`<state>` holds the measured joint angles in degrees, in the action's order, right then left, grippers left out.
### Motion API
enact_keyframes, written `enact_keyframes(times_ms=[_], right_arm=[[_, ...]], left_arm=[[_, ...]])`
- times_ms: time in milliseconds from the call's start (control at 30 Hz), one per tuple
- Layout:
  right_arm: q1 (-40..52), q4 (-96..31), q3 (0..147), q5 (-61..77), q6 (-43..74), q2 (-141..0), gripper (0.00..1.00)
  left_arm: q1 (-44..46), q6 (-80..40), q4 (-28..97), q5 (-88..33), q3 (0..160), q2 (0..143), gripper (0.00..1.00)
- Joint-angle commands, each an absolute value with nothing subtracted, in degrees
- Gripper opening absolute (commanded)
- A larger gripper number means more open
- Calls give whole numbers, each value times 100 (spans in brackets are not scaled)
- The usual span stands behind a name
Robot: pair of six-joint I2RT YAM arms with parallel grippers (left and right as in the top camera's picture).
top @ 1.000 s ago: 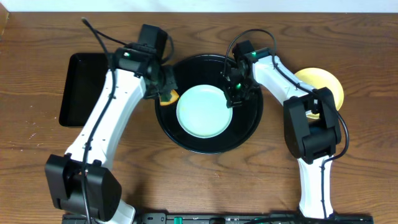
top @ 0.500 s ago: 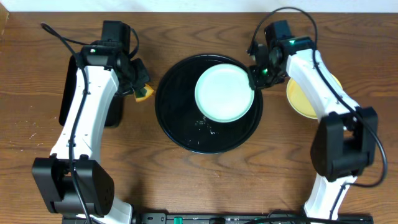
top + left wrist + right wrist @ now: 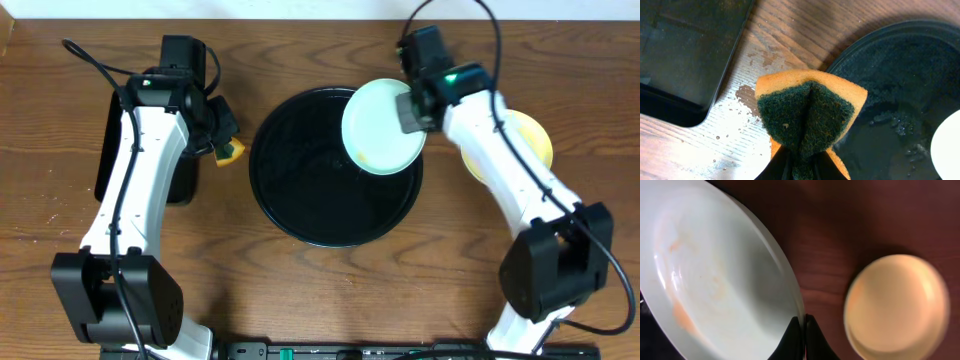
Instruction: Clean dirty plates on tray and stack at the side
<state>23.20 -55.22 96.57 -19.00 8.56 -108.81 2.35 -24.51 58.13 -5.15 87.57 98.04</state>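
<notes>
My right gripper [image 3: 408, 112] is shut on the rim of a pale blue-green plate [image 3: 382, 126] and holds it tilted above the right side of the round black tray [image 3: 300, 190]. The right wrist view shows the plate [image 3: 710, 275] with faint orange streaks, pinched between the fingers [image 3: 803, 325]. A pale yellow plate [image 3: 520, 140] lies on the table to the right; it also shows in the right wrist view [image 3: 897, 305]. My left gripper [image 3: 225, 148] is shut on a folded orange-and-green sponge [image 3: 807, 112], left of the tray [image 3: 900, 90].
A rectangular black tray [image 3: 110, 130] lies at the far left, partly under my left arm, and also shows in the left wrist view [image 3: 685, 50]. Water drops lie on the wood beside it and on the round tray's wet surface.
My right gripper has lifted the blue-green plate off the tray and carried it up and to the right, tilting it. My left arm with the sponge has moved left, away from the tray's left edge.
</notes>
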Motion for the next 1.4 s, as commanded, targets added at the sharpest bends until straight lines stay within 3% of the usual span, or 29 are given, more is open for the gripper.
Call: enact_keyframes(times_ms=[0, 333, 1367], right_arm=[[2899, -5522, 9697, -3570, 1280, -10696, 1], [4010, -5529, 9697, -5575, 1544, -10698, 1], [4123, -5655, 9697, -6093, 1662, -10698, 1]], left_arm=[[215, -2379, 5822, -419, 8722, 9828, 12], [215, -2379, 5824, -419, 8722, 9828, 13], [215, -2379, 5824, -423, 8722, 9828, 13]])
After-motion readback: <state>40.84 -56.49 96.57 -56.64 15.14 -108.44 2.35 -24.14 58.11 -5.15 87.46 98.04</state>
